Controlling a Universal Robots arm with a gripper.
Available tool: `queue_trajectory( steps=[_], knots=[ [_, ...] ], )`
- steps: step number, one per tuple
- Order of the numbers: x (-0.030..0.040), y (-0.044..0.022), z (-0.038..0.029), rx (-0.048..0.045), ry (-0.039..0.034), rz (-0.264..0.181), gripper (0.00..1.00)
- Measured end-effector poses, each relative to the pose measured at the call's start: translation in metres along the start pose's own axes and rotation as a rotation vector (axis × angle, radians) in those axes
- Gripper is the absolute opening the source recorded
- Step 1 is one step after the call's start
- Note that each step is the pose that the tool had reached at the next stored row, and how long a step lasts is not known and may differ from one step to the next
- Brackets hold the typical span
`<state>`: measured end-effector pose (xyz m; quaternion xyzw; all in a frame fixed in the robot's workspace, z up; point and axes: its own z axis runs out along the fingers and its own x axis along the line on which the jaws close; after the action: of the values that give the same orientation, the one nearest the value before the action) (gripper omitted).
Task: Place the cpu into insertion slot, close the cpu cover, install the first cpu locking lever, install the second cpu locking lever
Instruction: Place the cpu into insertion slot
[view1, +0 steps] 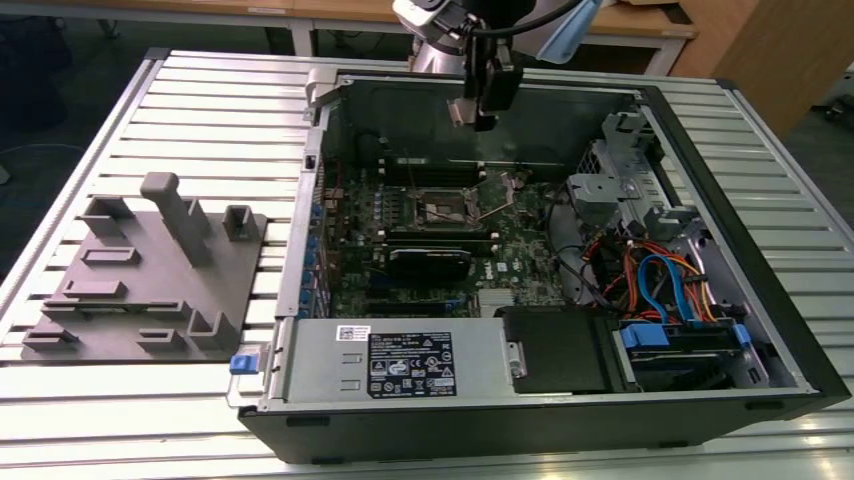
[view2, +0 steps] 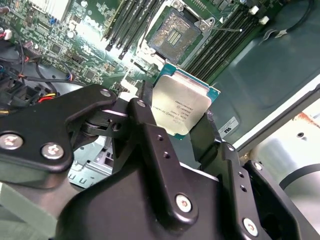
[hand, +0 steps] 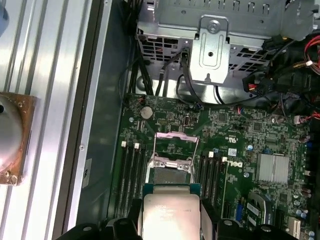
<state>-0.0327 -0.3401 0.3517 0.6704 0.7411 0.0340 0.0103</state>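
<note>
Hand (view1: 478, 108) gripped the cpu (view2: 181, 107) by two opposite edges, pale metal top facing the second wrist camera. Cpu hung in the air above the board, at about 12 o'clock of the insertion slot (view1: 445, 208) in the exterior view. Slot bare, contacts exposed. Open computer case (view1: 534, 430) lay on the table (view1: 200, 100); grey fixture (view1: 147, 290) at its 9 o'clock.

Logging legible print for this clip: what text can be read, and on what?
Pale silver-grey square cpu, held in the black gripper: printed lines, too small to read.
White label on the grey metal box: too small to read.
White sticker on the dark case wall: blurred.
Quotable: "DELL", on the green motherboard.
</note>
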Motion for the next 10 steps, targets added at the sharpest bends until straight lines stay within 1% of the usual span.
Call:
queue_trajectory(
  steps=[10],
  knots=[
    [0.0000, 0.0000, 0.0003, -0.0002, -0.0001, 0.003, 0.54]
  ],
)
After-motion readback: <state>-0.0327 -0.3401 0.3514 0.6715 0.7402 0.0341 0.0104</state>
